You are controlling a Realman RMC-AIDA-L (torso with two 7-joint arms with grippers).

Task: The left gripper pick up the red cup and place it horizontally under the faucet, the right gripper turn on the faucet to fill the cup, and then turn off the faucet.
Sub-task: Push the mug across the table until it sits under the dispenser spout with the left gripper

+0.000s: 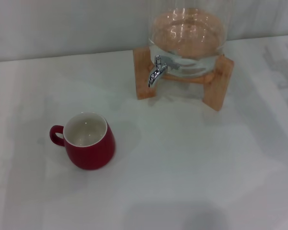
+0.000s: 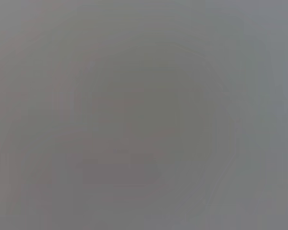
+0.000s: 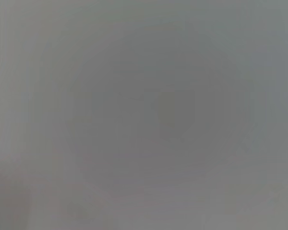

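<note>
Head view, red cup (image 1: 89,143): stands upright on the white tabletop (image 1: 192,167), toward the near left part, mouth up, off-white inside showing, nothing visible in it.
Head view, cup handle: a red loop on the side turned toward the tabletop's left edge.
Head view, faucet (image 1: 156,73): chrome, spout curved down, fixed to the front of the glass dispenser (image 1: 188,33); no water visible at the spout.
Head view, dispenser: clear glass, seated in a wooden stand (image 1: 216,91) near the far edge of the tabletop, right of centre.
Head view, cup and faucet: well apart; the cup sits nearer the front edge and further left, not under the spout.
Head view, grippers: neither arm nor claw appears.
Left wrist view: 1 flat grey field, nothing can be made out; left gripper not seen, jaw state cannot be told.
Right wrist view: the same plain grey, no object to identify; right gripper not seen, jaw state cannot be told.
</note>
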